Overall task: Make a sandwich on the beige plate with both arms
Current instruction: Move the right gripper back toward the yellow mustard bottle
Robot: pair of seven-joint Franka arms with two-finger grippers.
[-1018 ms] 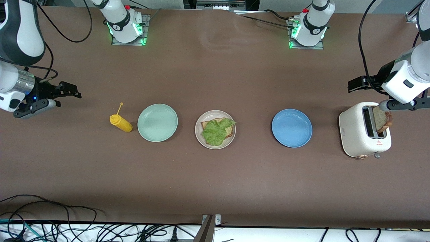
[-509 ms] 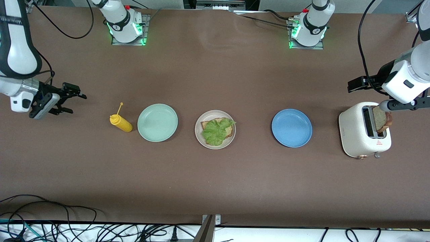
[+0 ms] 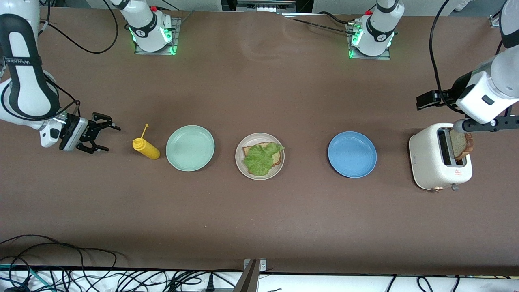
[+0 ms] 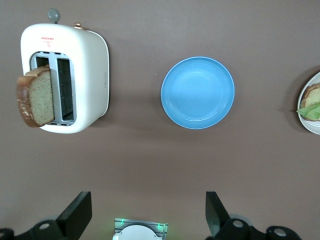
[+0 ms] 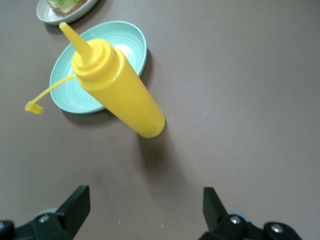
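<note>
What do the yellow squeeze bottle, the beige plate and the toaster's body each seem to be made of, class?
Yellow squeeze bottle: probably soft plastic, smooth with a slight sheen; its thin cap tether bends in a curve.
Beige plate: matte, even cream, no glare; plastic or ceramic, it cannot be told.
Toaster: cream body with rounded corners and a soft satin look; probably moulded plastic or painted metal.

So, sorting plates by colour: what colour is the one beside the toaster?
Blue plate, beside the toaster; clearest in the left wrist view.
</note>
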